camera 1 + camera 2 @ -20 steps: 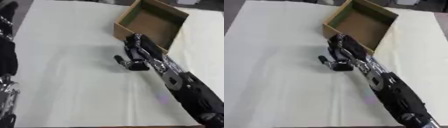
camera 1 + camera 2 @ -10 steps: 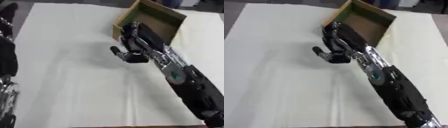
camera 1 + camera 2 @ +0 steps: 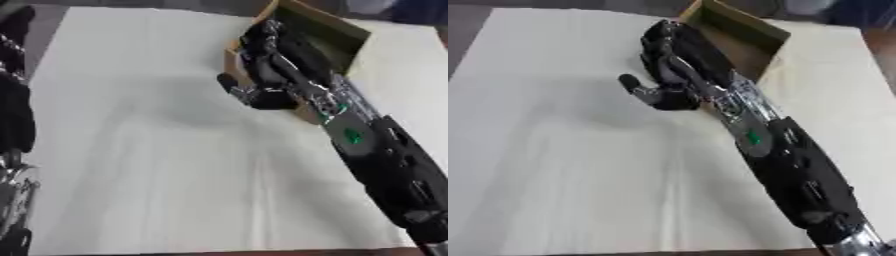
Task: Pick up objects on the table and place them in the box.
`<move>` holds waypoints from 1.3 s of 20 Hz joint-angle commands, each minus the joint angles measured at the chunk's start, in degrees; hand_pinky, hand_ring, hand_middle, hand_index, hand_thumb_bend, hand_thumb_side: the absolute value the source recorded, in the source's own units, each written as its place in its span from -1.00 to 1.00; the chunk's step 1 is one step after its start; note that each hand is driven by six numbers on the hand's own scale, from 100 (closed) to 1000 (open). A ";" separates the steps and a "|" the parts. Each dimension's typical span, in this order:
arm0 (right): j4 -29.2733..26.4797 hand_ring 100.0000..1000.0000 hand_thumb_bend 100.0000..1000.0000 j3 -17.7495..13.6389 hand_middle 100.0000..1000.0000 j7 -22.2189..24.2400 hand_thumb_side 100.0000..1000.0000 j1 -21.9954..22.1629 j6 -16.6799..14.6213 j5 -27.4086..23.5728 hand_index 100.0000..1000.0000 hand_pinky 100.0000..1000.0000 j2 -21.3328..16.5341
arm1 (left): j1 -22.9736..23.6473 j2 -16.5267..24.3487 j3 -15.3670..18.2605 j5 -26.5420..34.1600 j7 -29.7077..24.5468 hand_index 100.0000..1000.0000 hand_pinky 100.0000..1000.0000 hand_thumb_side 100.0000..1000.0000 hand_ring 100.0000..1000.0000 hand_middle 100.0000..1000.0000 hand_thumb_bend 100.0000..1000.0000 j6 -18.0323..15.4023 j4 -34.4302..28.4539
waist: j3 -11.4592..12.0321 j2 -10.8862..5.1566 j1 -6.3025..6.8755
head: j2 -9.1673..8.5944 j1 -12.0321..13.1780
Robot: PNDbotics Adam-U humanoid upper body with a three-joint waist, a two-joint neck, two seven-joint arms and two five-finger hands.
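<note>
Moving up toward the box (image 3: 741, 35) at the bench's far edge, the right hand (image 3: 677, 65) has stayed closed since a second ago, fingers curled; whether it's carrying an object, can't tell. Left hand (image 3: 13, 35) idle at left edge.

Lab-type bench: white-covered table (image 3: 157, 150), robot arm (image 3: 798, 170).

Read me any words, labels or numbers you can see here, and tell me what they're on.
None can be read.
The cardboard box shows no print.
The right hand and its arm show none; a small green mark on the forearm is too blurred to tell.
</note>
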 commanded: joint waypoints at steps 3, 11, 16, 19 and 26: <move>1.24 -1.00 -0.51 -1.77 -1.00 -0.87 -0.77 -2.95 0.48 1.00 -1.00 -1.00 -1.00 | -0.46 0.56 0.13 0.24 -0.12 0.73 1.00 1.00 0.68 0.69 -1.00 0.17 -0.98 | 0.19 -1.07 0.20 | -0.54 -1.29; 9.35 -1.00 -0.52 -4.21 -1.00 -5.39 -0.75 -5.99 -1.54 4.96 -1.00 -1.00 -2.11 | -1.16 0.50 -0.18 0.41 -0.55 0.73 1.00 1.00 0.68 0.69 -1.00 0.22 -0.98 | 1.30 -0.35 -0.26 | -1.82 -2.38; 18.40 -1.00 -0.57 -7.83 -1.00 -12.26 -0.73 -8.72 -4.42 10.99 -1.00 -1.00 -2.90 | -1.96 0.49 -0.54 0.50 -1.00 0.73 1.00 1.00 0.68 0.69 -1.00 0.19 -0.98 | 3.02 0.58 -0.80 | -3.78 -3.98; 24.13 -1.00 -0.32 -10.34 -1.00 -17.54 -0.26 -10.52 -5.25 15.24 -1.00 -1.00 -3.34 | -2.25 0.39 -0.74 0.56 -1.28 0.74 1.00 1.00 0.68 0.69 -1.00 0.25 -0.98 | 3.99 1.05 -1.23 | -4.76 -5.01; 33.70 -1.00 -0.55 -13.90 -1.00 -24.61 -0.72 -12.61 -3.44 23.70 -1.00 -1.00 -4.50 | -2.31 0.13 -0.92 0.32 -1.61 0.74 1.00 1.00 0.67 0.69 -1.00 0.51 -0.98 | 5.09 1.75 -1.81 | -6.41 -6.08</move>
